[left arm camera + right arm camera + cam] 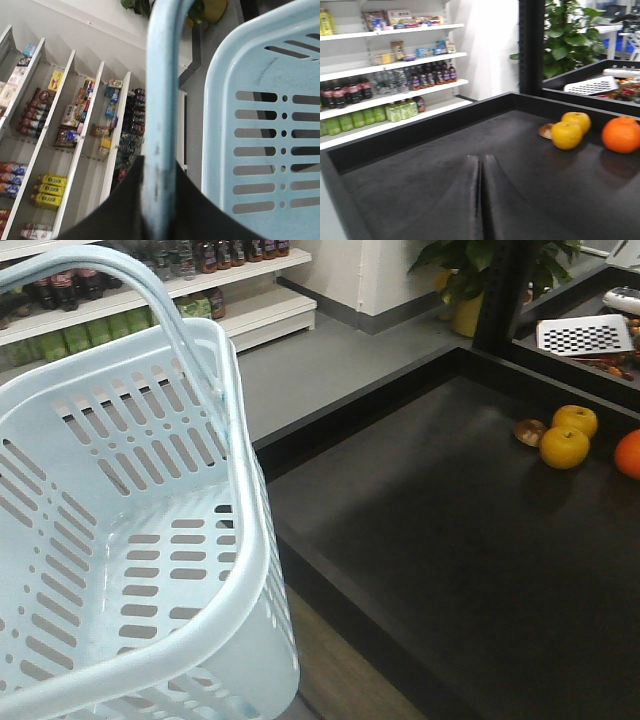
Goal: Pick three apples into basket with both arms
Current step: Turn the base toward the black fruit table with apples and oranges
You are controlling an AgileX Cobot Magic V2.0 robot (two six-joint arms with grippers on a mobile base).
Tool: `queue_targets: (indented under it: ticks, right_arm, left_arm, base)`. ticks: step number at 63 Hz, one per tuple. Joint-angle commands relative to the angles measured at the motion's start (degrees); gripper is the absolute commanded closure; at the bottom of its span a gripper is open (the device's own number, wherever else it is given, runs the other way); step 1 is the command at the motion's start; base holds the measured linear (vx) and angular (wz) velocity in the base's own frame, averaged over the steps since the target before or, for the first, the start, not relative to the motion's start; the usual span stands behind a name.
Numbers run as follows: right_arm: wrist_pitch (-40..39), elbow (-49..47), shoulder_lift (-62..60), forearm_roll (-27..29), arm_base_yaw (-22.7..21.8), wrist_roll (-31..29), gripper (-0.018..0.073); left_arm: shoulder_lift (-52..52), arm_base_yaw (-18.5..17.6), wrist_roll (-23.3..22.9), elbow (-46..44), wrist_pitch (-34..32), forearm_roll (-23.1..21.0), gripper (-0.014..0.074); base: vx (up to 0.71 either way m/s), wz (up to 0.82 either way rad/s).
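Observation:
The pale blue basket (250,570) fills the left of the front view, and I see nothing inside it. Its hoop handle (162,100) runs between the black fingers of my left gripper (159,167), which is shut on it; the slotted basket wall (250,75) lies to the right in that view. My right gripper (481,160) hovers low over the black table (420,190), its two fingers pressed together with nothing between them. Two yellow apples are in view. Neither arm shows in the front view.
Two yellow apples, an orange (630,453) (621,134) and a small brown object (529,431) sit at the table's far right. A raised black rim (330,420) edges the table. A checkerboard card (585,335), a potted plant (570,40) and stocked shelves (385,85) stand behind.

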Motion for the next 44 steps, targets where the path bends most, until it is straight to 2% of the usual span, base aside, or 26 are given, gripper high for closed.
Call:
queue_targets:
  ticks: [1,44]
  right_arm:
    - [-3.99,0.77,-0.15,-0.15,-0.21,-0.57,0.0568]
    - [-3.99,0.77,-0.15,-0.15,-0.21,-0.57,0.0568]
  left_arm:
    - [-0.86,-0.18,-1.30,-1.71,-3.83,1.83,0.0603]
    - [-0.86,-0.18,-1.30,-1.71,-3.83,1.83,0.0603]
  base:
    - [0.05,-0.38]
    - [0.05,-0.36]
